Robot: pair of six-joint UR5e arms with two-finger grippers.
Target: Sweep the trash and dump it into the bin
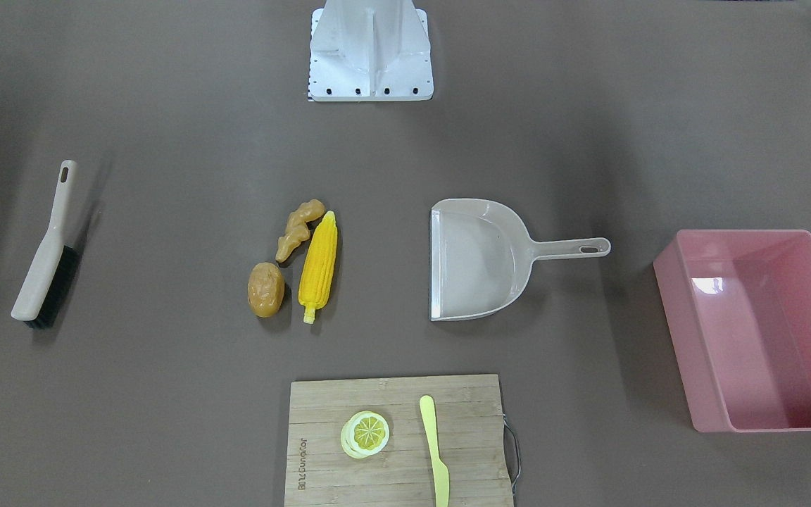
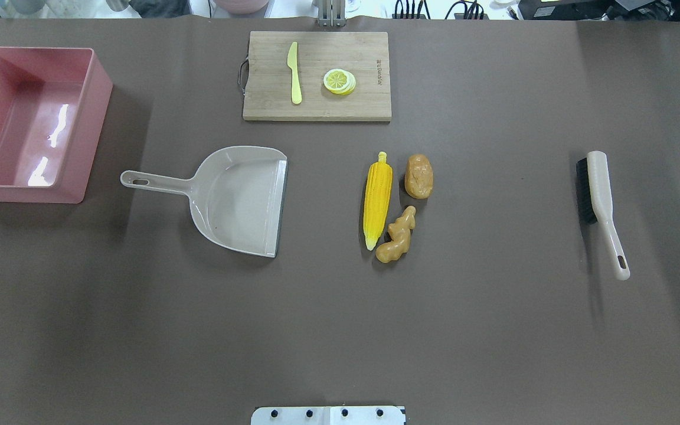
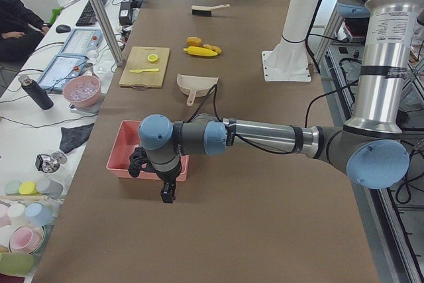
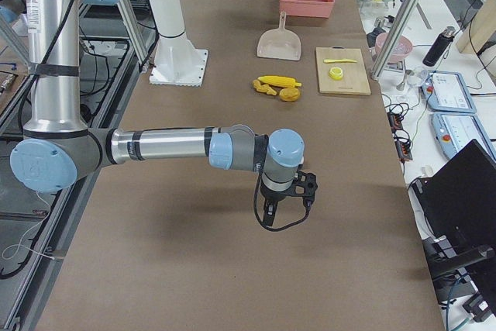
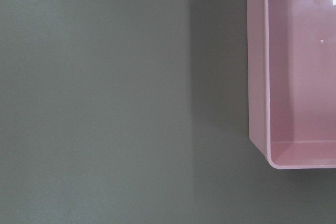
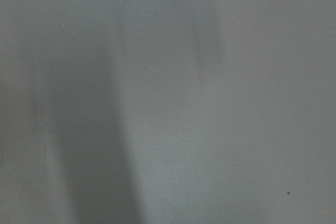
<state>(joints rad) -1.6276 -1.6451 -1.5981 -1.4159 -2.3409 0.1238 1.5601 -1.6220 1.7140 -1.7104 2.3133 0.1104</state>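
The trash lies mid-table: a yellow corn cob point(image 2: 377, 199), a brown potato point(image 2: 419, 176) and a tan ginger root point(image 2: 396, 236), close together. The pink bin point(image 2: 97, 130) stands empty at the table's left end. Neither gripper shows in the overhead or front view. In the exterior left view my left gripper point(image 3: 164, 193) hangs just in front of the bin point(image 3: 119, 170), and the left wrist view shows the bin's corner point(image 5: 255, 77). In the exterior right view my right gripper point(image 4: 269, 218) hangs over bare table. I cannot tell whether either is open or shut.
A beige dustpan point(image 2: 239, 200) lies between bin and trash, its mouth toward the trash. A beige brush point(image 2: 600, 200) lies at the right. A wooden cutting board point(image 2: 269, 88) at the far edge holds a lemon slice point(image 2: 339, 81) and a pale yellow knife point(image 2: 294, 72).
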